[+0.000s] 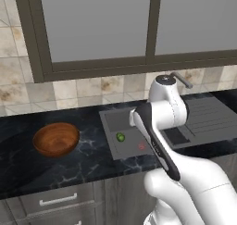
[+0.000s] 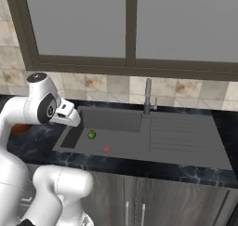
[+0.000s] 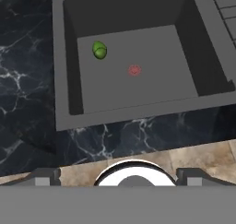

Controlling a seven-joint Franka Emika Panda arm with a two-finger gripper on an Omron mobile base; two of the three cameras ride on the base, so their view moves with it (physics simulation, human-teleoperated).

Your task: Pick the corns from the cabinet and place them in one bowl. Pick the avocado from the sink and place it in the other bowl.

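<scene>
Hand view: the claw [image 3: 118, 174], spread wide and empty, hangs above the dark grey rectangular sink [image 3: 62, 66], aiming ahead at the small round green avocado [image 3: 99, 50] lying on the basin floor beside a tiny red item [image 3: 134, 70].

A black marbled counter [image 1: 83, 164] carries the reddish-brown bowl [image 1: 56, 139] beside the sunken grey sink [image 1: 110, 119].

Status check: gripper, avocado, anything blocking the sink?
Gripper open, empty, above the sink. Avocado on the basin floor, untouched. Small red item beside it, apart. Wooden bowl on the counter, empty.
</scene>
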